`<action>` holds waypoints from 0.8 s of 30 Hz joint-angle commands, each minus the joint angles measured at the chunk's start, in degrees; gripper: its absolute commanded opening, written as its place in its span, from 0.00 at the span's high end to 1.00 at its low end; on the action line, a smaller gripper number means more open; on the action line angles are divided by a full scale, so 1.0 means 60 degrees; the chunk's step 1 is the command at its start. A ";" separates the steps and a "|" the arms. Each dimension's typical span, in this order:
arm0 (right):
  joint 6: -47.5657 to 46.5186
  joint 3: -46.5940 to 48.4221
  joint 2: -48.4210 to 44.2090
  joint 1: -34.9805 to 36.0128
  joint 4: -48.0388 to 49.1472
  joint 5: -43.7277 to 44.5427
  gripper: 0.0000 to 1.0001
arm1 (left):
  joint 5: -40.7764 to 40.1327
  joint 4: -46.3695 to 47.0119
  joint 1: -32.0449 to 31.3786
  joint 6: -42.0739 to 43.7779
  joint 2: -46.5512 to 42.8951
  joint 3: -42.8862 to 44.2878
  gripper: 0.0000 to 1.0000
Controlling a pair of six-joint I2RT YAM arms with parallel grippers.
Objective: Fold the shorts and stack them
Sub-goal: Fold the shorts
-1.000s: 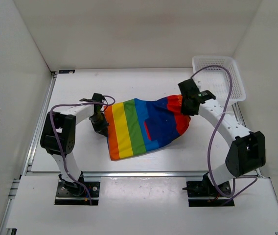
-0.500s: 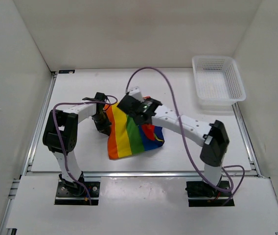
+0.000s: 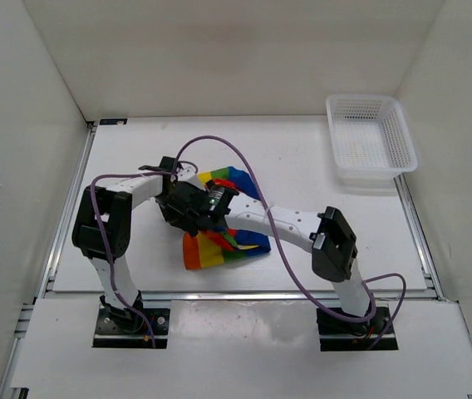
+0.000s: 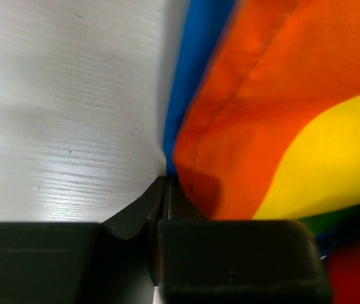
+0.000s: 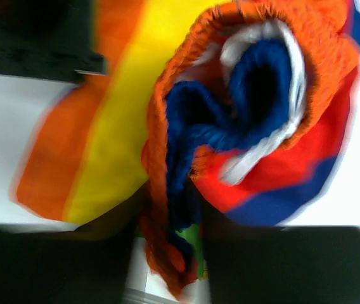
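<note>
shorts: were seen bunched and doubled over on the table, left of centre, towards the near edge. Rainbow stripes were shown in two patches, one at the near side and one at the far side, with both wrists set over the middle.
left gripper: was found closed, fingertips brought together on the orange hem at a corner of the shorts. In the left wrist view the cloth was seen running up and to the right from the tips, orange then yellow, with a blue layer tucked under its left edge.
right gripper: jaws were held apart with the gathered waistband bunched between them. Whether the cloth was pinched or loose could not be told, as the right wrist view was blurred.
waistband: was seen as a ruffled orange rim with blue and white inside, laid over the yellow and orange stripes.
right arm: was stretched leftwards across the table from its base, wrist placed just beside the left wrist, above the shorts.
left arm: was bent in from the left side, wrist set at the left edge of the shorts.
basket: white mesh, was placed at the far right corner, well apart from the shorts.
</note>
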 commanded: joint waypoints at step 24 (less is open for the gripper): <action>0.1008 -0.6756 -0.6204 -0.4656 0.2744 -0.3828 0.16 | 0.0359 -0.0776 -0.0510 0.2003 -0.1439 0.1859 0.02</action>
